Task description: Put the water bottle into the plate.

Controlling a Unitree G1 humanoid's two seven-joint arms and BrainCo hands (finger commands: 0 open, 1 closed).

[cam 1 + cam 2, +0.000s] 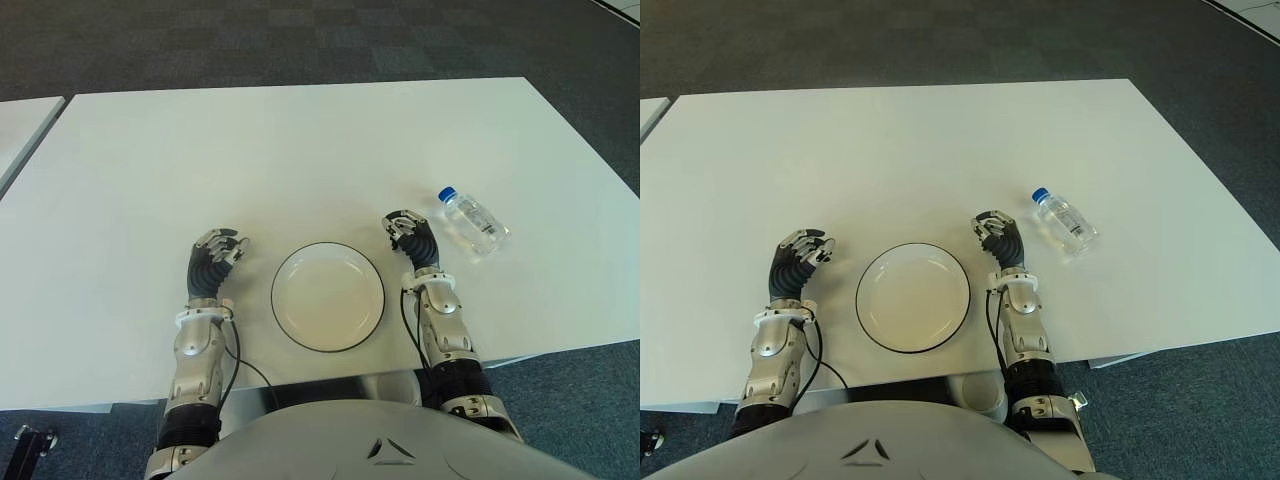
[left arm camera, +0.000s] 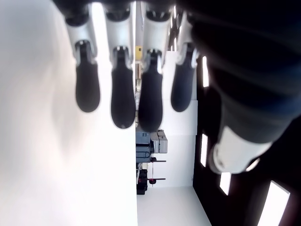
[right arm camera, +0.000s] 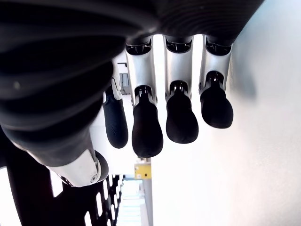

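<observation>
Plate (image 1: 328, 296) empty, btwn both hands; left hand (image 1: 212, 262) & right hand (image 1: 411, 240) fingers loosely curled, holding nothing; water bottle (image 1: 473, 222) lying on table (image 1: 280, 150), just right of right hand.

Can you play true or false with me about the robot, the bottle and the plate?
1. The water bottle lies on its side on the table. True.
2. The bottle is already in the plate. False: it lies on the table, to the right of the right hand.
3. The plate sits between the two hands. True.
4. The left hand holds the bottle. False: it holds nothing.
5. The bottle has a red cap. False: the cap is blue.
</observation>
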